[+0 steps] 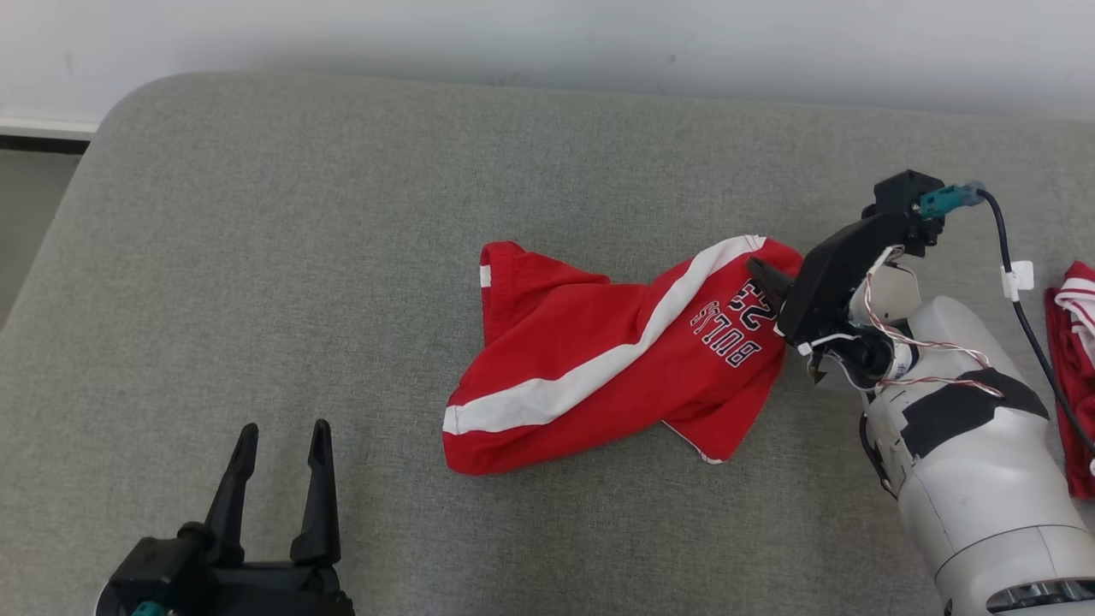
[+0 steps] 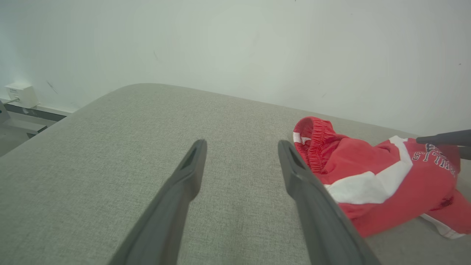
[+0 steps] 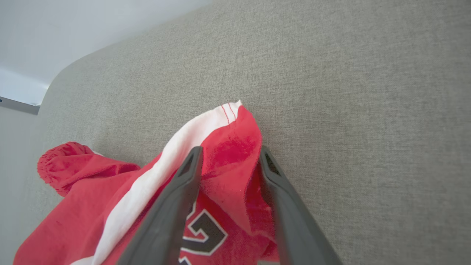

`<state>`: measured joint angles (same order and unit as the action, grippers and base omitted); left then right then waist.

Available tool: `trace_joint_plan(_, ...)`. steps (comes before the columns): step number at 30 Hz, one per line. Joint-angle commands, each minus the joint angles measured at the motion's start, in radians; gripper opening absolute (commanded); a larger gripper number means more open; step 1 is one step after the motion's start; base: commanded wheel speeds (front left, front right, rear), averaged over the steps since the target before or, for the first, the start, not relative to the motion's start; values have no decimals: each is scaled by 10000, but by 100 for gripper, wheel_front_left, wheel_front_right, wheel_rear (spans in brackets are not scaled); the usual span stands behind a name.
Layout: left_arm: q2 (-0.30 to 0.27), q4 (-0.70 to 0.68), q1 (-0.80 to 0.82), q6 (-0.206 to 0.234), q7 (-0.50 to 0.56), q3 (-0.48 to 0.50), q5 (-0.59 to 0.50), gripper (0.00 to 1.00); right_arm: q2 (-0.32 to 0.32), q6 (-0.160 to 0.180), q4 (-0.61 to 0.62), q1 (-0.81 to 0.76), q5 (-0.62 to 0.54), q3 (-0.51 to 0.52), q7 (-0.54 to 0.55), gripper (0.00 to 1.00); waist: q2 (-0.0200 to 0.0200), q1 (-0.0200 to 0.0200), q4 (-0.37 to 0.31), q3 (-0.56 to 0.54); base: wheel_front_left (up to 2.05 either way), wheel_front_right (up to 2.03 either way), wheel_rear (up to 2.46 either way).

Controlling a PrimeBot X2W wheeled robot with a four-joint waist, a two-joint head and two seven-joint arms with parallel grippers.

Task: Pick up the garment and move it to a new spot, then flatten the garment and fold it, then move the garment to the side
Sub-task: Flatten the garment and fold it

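Crumpled red fabric shorts (image 1: 599,368) with a white side stripe, printed "BULLS 23", lie mid-way along the grey woven cushion (image 1: 342,257). The right gripper (image 3: 230,151) straddles their hem fold (grip unclear). The left gripper (image 1: 284,428) is spread wide over bare cushion.

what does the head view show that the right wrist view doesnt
Head view adds: the left end effector, open, apart from the garment; the garment's whole bunched outline; a second red garment at the right edge.
Right wrist view adds: a close look at the right end effector, with its fingers apart on either side of a raised fold at the white-striped hem.
Both: the red garment, its dark lettering, the right end effector at its edge, the grey cushion, the pale wall.
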<state>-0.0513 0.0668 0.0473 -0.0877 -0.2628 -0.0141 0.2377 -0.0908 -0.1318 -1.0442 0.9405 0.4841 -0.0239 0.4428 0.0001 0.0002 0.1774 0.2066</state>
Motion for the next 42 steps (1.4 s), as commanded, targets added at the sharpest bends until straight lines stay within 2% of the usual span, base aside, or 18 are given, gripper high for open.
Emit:
trace_joint_plan(1,11,-29,152,49,-20,9,18,100,18,26,27,42,38,-85,-29,0,-1,-2,43,117,0,0,0)
trace_joint_plan(7,9,46,225,121,-20,32,88,100,-159,28,628,-60,334,-819,-631,0,-1,-2,-174,-53,0,0,0)
trace_joint_plan(15,9,109,61,108,-20,91,83,100,-693,26,2084,-115,739,-2307,-2396,0,-1,-2,-508,-448,0,0,0)
trace_joint_plan(16,9,116,32,104,-20,94,63,100,-914,28,2384,-238,1020,-2727,-2790,0,-1,-2,-571,-565,0,0,0)
trace_joint_plan(18,6,132,-33,127,-20,118,58,100,-1046,28,2596,-486,1382,-3056,-2920,0,-1,-2,-626,-702,0,0,0)
trace_joint_plan(23,8,165,-271,157,-20,233,27,100,-1758,26,3262,-1725,2090,-3457,-2770,0,-1,-2,-814,-1115,0,0,0)
trace_joint_plan(28,10,93,-646,253,-20,511,45,100,-2312,26,4869,-3781,2642,-3302,-2855,0,-1,-2,-1246,-1359,0,0,0)
trace_joint_plan(35,8,-46,-978,292,-19,865,29,100,-2618,26,6819,-6098,1878,-3132,-2954,0,-1,-2,-1805,-1352,0,0,0)
trace_joint_plan(39,10,-62,-943,281,-19,962,1,100,-2663,26,7219,-7103,767,-3178,-2638,0,-1,-2,-2030,-1333,0,0,0)
trace_joint_plan(42,9,-35,-883,253,-19,963,-5,100,-2545,26,7077,-7531,-13,-3149,-2644,0,-1,-2,-2100,-1350,0,0,0)
